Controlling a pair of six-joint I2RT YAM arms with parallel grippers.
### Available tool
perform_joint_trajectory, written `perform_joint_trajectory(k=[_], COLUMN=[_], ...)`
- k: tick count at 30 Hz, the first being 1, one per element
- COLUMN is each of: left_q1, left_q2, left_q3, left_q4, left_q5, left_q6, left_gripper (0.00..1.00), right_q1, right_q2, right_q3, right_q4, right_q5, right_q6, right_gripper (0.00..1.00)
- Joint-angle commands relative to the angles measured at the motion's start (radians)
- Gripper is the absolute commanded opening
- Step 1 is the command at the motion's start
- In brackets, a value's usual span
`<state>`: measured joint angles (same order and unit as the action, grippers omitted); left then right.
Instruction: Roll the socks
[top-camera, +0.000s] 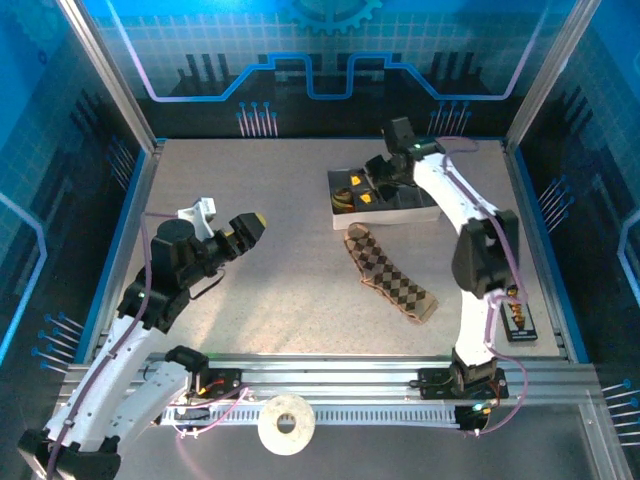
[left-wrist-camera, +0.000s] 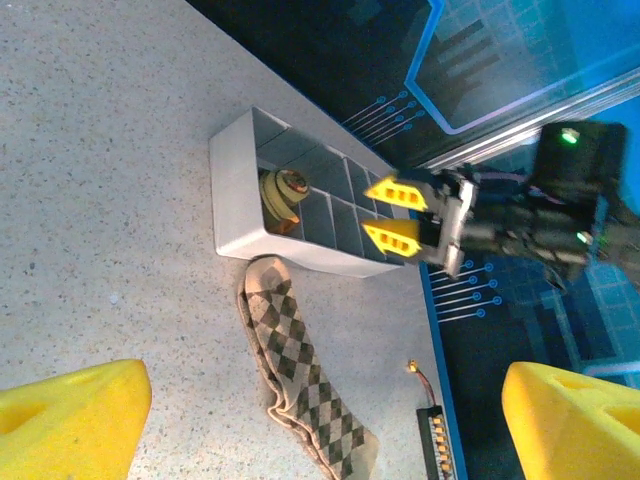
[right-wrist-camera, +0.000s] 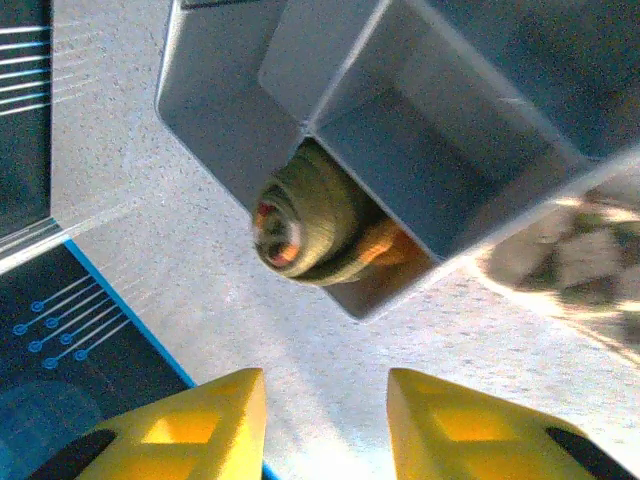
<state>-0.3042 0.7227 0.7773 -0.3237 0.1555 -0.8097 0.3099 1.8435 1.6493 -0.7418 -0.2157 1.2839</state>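
Far left: left gripper (top-camera: 248, 227), fingers spread wide, nothing between them, hanging over bare table (top-camera: 280, 310). Well apart from both socks, aimed across toward them.

Centre: brown diamond-check sock (top-camera: 390, 275), flat and unrolled on the table. Long axis on a slant, from just beside the tray's near wall down toward the near right. From the left wrist, a strip leading away from the tray, lying ahead between the two yellow fingers. Touching the tray or stopping just short of it: not to be told. Cuff end and toe end equally hard to tell apart. Some doubling of the fabric at the end away from the tray, close to the lower edge of that view.

Directly behind it: grey compartment tray (top-camera: 405, 214), and in an end compartment at its left, the olive-green sock (right-wrist-camera: 300, 225), already a tight roll with orange at the heart of the spiral. By that reckoning half the task done, the brown one left.

Over the tray: right gripper (right-wrist-camera: 325, 400), fingers parted and empty, the roll just ahead of the tips but apart from them. Clearly the nearer of the two to the brown sock, with that sock's upper end close by on the near side. Probable next need: a short draw back from the tray, then a grip on one end and a roll along the slant.

Hard to read: several compartments covered by the right wrist in the top view, and the brown sock a mere blur of check at the right edge of the right wrist view.
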Motion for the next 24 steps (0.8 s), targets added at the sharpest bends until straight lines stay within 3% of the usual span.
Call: perform_joint_trajectory(k=[1,4,7,15,19,24], left_q1=[-0.006,-0.009,-0.022,-0.029,-0.029,-0.029], left_q2=[0.025,0.066,0.080,0.079,0.053,0.014], left_q3=[0.033,0.022,-0.001,-0.019,-0.013,-0.024], left_q4=[-0.060,-0.080,-0.072,-0.086,-0.117,-0.155], left_q5=[0.035,0.076,0.089,0.084,0.056,0.024], left_q6=[0.002,-0.022,-0.040,-0.045,-0.043,-0.049], left_gripper=[0.91,0.89,0.87,0.87,0.87,0.87], right_q1=[0.023,-0.009,-0.008,0.077,0.145,0.341], right_q2=[-0.209,-0.326,-0.345,-0.223,-0.144,-0.123], right_q3=[-0.278,-0.539,-0.671,-0.799,-0.836,-0.907], right_q4=[0.156,0.211,0.220,0.359,0.417,0.612], right_q5=[0.190,0.139,0.093,0.044,0.000,0.014], right_q6=[-0.199,-0.263,-0.307,-0.252,-0.159,0.127], right_gripper=[0.35,0.38,0.37,0.43,0.44,0.46])
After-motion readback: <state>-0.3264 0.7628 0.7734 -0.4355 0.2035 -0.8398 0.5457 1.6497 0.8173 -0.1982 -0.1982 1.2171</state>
